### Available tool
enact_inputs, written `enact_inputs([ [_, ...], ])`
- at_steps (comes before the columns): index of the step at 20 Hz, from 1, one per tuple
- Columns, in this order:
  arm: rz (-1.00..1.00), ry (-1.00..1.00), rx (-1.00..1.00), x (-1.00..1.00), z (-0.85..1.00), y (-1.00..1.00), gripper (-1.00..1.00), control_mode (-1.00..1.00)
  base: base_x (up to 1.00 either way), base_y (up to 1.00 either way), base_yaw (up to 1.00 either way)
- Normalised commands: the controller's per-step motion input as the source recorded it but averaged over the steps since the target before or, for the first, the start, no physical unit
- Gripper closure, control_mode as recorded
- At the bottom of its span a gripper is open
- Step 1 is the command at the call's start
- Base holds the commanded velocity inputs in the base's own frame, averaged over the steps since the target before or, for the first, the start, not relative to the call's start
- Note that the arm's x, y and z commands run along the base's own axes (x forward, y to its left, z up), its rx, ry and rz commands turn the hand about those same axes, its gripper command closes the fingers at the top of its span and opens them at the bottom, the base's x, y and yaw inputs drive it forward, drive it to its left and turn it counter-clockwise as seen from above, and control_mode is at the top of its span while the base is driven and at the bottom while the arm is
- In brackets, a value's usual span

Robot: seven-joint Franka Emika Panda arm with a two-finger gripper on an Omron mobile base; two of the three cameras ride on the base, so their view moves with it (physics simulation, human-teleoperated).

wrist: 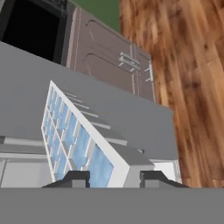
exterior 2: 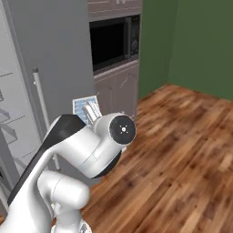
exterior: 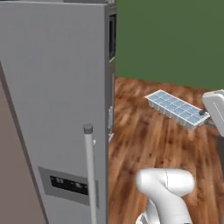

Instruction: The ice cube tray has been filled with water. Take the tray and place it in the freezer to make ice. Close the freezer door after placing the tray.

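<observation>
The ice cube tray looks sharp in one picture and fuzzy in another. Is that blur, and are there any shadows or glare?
Left base view: the ice cube tray is crisp, the lighting is flat, and no shadow falls on the wooden floor. Right base view: the arm hides most of the tray, so it is hard to read. Hand view: the tray is close, slanted and slightly soft; no glare.

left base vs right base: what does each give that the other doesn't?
Left base only: the freezer door seen open, with its dispenser panel and bar handle, and the whole tray with its water cells, held out over the wood floor.
Right base only: the whole microwave above brown cabinets, and white shelves at the left edge.
Both: the tray, the floor, the green wall and the grey fridge.
</observation>
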Motion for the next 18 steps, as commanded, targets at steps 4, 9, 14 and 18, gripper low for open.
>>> enact_inputs([
  [4, 0.00, 0.00, 0.00, 0.00, 0.00, 0.00, 1.00, 1.00, 0.31, -0.18, 0.33],
  [9, 0.00, 0.00, 0.00, 0.00, 0.00, 0.00, 1.00, 1.00, 0.11, -0.21, 0.34],
  [14, 0.00, 0.00, 0.00, 0.00, 0.00, 0.00, 1.00, 1.00, 0.06, -0.30, 0.37],
  [18, 0.00, 0.00, 0.00, 0.00, 0.00, 0.00, 1.00, 1.00, 0.18, -0.28, 0.38],
])
